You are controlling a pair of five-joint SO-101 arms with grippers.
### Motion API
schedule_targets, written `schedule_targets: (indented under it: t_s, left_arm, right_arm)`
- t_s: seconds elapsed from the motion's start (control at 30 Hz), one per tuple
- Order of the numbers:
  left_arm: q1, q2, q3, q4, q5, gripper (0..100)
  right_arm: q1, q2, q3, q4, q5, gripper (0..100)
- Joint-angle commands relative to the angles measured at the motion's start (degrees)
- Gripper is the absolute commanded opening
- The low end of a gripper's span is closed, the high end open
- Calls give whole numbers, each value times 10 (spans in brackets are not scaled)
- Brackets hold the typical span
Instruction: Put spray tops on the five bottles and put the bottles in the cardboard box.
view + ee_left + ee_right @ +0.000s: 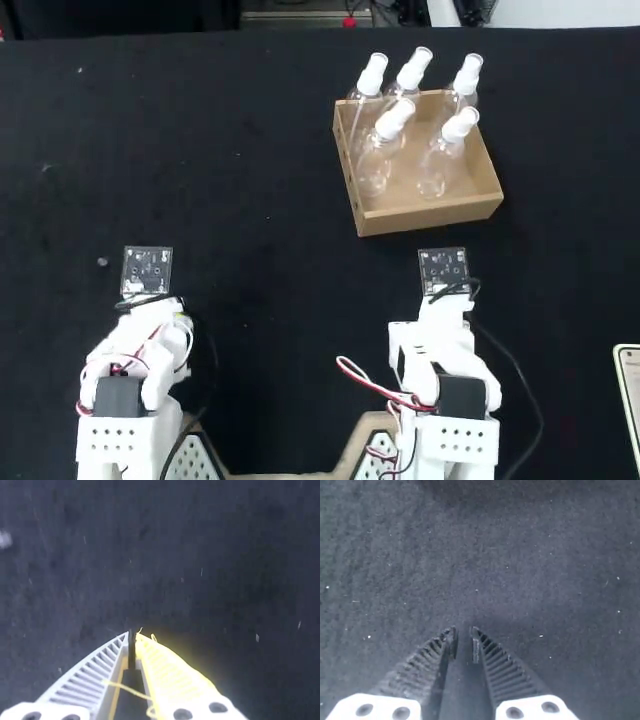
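High view: we found the cardboard box point(430, 213) in the upper right of the frame, resting on the black table point(200, 150). All five bottles point(378, 150) stood inside it. They were of clear material, and each carried a white spray top point(395, 117). Three bottles stood along the box's upper wall, their tops showing past the rim. The other two stood nearer the middle of the box.

We could make out no label or print on the bottles or on the box. A pale flat item point(630, 400), cut off by the right edge of the frame, showed nothing we could read.

The left arm point(135, 370) sat folded at the lower left and the right arm point(440, 370) at the lower centre-right. Both were well apart from the box.

In the left wrist view, the left gripper point(132, 636) was clenched, tips meeting, with nothing held and only dark cloth beneath. In the right wrist view, the right gripper point(462, 639) was drawn almost fully together. A thin slit lay between its tips, and it grasped nothing. A small pale speck point(102, 262) lay on the cloth at the left, above the left arm.
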Motion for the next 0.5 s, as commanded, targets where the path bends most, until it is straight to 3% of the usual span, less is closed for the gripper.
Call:
schedule_targets:
  t_s: [0.0, 0.47]
  left_arm:
    - [-6, -6, 12, 22, -3, 30]
    - [-4, -6, 12, 22, -2, 30]
  right_arm:
    - [10, -44, -4, 4, 3, 22]
    - [-25, -56, -5, 4, 3, 22]
